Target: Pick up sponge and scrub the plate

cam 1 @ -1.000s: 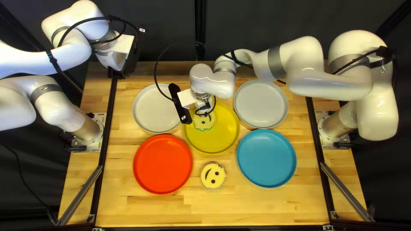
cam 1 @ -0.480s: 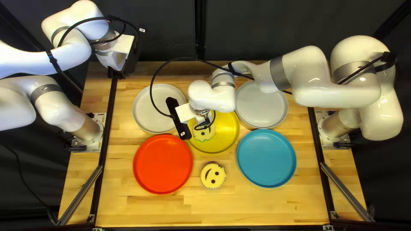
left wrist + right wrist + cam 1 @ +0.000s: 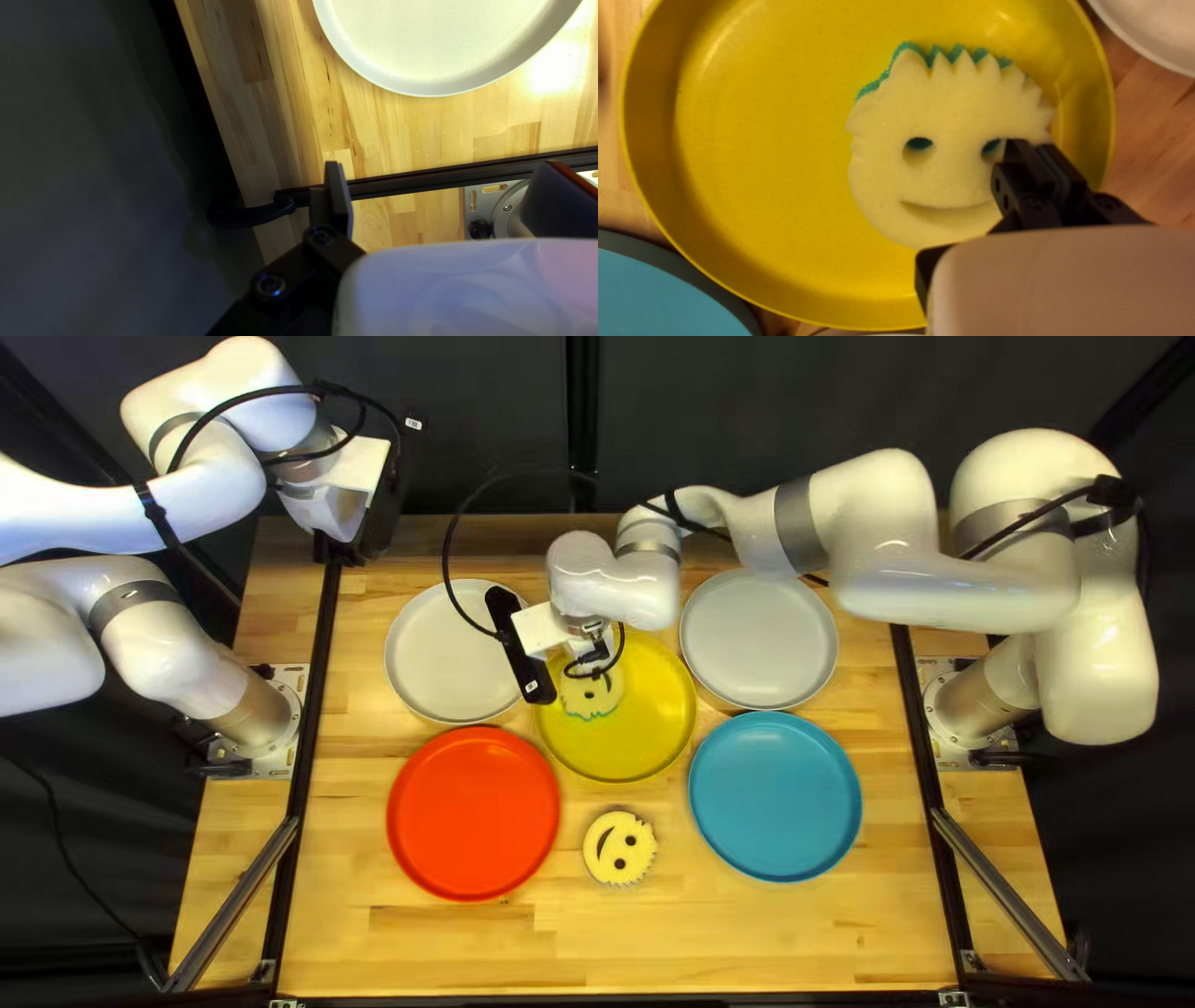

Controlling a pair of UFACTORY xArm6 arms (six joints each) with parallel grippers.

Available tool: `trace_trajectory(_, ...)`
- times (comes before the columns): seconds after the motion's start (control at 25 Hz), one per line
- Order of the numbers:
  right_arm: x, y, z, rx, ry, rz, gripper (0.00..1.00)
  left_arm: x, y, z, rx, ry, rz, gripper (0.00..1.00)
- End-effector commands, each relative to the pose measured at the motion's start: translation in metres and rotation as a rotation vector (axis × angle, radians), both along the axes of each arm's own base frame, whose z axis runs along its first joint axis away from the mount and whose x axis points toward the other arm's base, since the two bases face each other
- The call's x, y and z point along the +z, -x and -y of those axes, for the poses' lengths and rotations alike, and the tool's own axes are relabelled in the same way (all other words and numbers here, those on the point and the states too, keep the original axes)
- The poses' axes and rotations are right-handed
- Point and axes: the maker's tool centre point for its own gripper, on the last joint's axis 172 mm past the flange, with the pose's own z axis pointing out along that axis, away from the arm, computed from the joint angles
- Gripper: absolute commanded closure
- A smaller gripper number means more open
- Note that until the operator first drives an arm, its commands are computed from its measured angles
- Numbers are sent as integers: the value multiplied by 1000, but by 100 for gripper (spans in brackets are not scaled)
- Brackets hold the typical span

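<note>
1. Our right claw and the foam sponge, spiky-edged, have moved farward.
2. Its fingers, drawn narrow, touch the sponge on the round, smooth yellow plate.
3. Our left claw is wide.

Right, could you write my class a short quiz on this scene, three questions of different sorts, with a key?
1. Multiple choice: which plate lies under the sponge at the right hand?
A) a white plate
B) the yellow plate
C) no plate

2. True or false: the left hand is open.

3. Fill in: in the top left view, the second sponge lies on the table between the red plate and the ____ plate.

Key: 1 B; 2 true; 3 blue.
</note>
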Motion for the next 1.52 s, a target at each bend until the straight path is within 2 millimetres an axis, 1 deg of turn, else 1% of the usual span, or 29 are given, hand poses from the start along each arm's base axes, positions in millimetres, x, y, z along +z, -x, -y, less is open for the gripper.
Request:
trace_trajectory(0.04,4,7,-3,-9,-3,3,100,0,0,0,0,0,0,0)
trace_trajectory(0.12,3,9,-12,-9,0,5,100,0,0,0,0,0,0,0)
trace_trajectory(0.16,3,9,-21,-5,4,6,100,0,0,0,0,0,0,0)
trace_trajectory(0.32,4,10,-41,8,17,7,100,0,0,0,0,0,0,0)
trace_trajectory(0.44,1,11,-62,23,29,9,100,0,0,0,0,0,0,0)
trace_trajectory(0.52,0,13,-72,33,37,10,100,0,0,0,0,0,0,0)
trace_trajectory(0.64,-2,15,-81,46,46,8,100,0,0,0,0,0,0,0)
trace_trajectory(0.8,-2,18,-82,55,51,6,100,0,0,0,0,0,0,0)
trace_trajectory(0.88,1,22,-73,50,55,6,100,0,0,0,0,0,0,0)
trace_trajectory(1.04,4,29,-45,38,59,10,100,0,0,0,0,0,0,0)
trace_trajectory(1.36,5,32,3,21,62,25,100,0,0,0,0,0,0,0)
trace_trajectory(1.44,5,35,12,15,61,27,100,0,0,0,0,0,0,0)
trace_trajectory(1.52,6,38,16,10,60,28,100,0,0,0,0,0,0,0)
